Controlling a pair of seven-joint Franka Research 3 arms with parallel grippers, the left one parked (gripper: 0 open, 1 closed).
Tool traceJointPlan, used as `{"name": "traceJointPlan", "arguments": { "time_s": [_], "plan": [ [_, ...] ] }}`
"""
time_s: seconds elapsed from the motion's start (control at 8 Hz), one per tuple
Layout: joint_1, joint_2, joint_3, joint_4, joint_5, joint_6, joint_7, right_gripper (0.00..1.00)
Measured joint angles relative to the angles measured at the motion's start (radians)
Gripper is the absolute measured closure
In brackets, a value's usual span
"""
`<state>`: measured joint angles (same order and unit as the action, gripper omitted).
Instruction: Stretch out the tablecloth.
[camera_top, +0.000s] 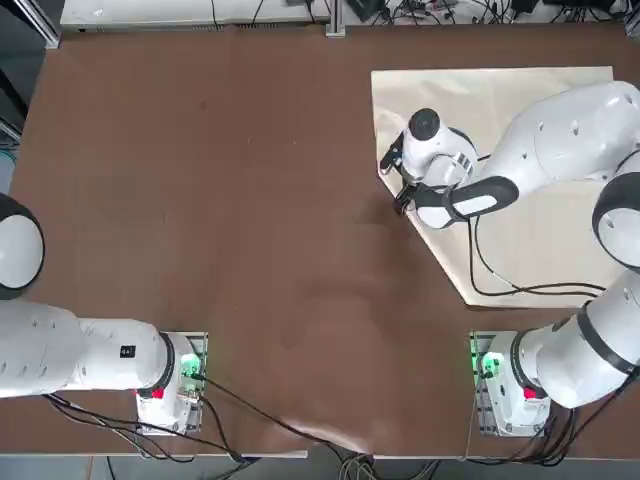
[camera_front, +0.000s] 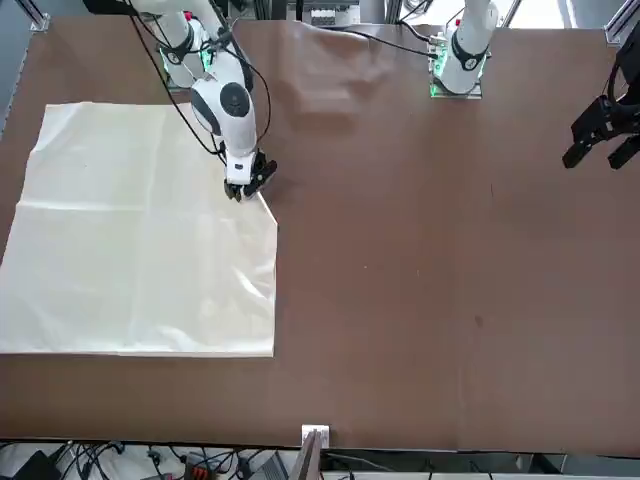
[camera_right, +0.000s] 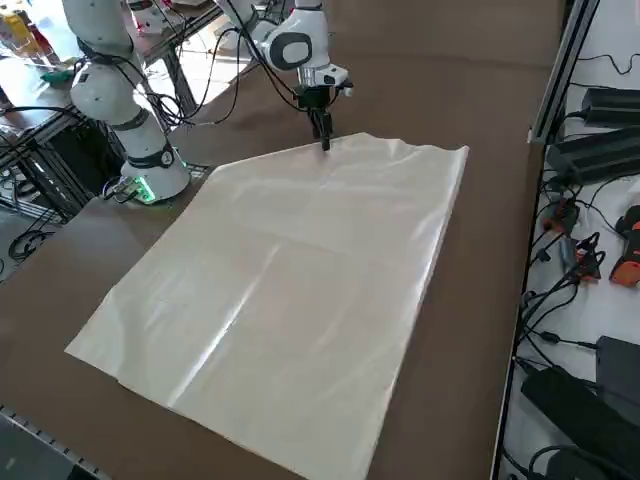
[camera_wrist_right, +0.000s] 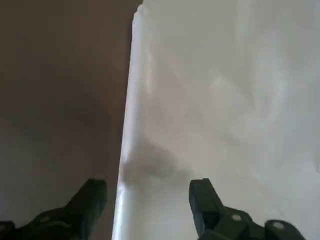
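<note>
Two dark fingers (camera_wrist_right: 95, 197) of the right gripper (camera_wrist_right: 147, 200) stand parted, one on each side of the tablecloth's (camera_wrist_right: 225, 100) edge, gripping nothing. That gripper (camera_front: 248, 186) sits at the cloth's inner edge, by the spot where the edge turns diagonally back toward the robot. Beyond it, the cream tablecloth (camera_top: 530, 220) lies flat and faintly creased on the robot's right half of the brown table (camera_top: 220, 200), reaching close to the far edge.
</note>
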<state>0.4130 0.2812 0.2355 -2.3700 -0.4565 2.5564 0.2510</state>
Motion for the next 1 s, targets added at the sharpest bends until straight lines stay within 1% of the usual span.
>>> {"name": "traceJointPlan", "arguments": {
  "time_s": [0.12, 0.38, 0.5, 0.75, 0.88, 1.0],
  "plan": [
    [0.001, 0.008, -0.001, 0.000, -0.061, 0.001, 0.053, 0.00],
    [-0.016, 0.016, -0.010, 0.000, -0.122, 0.006, 0.072, 0.05],
    [-0.031, 0.016, -0.012, 0.000, -0.143, 0.010, 0.072, 0.18],
    [-0.044, 0.015, -0.013, 0.004, -0.153, 0.015, 0.072, 0.62],
    [-0.044, 0.014, -0.013, 0.008, -0.154, 0.016, 0.073, 0.81],
    [-0.044, 0.013, -0.013, 0.016, -0.153, 0.016, 0.083, 0.90]
  ]
}}
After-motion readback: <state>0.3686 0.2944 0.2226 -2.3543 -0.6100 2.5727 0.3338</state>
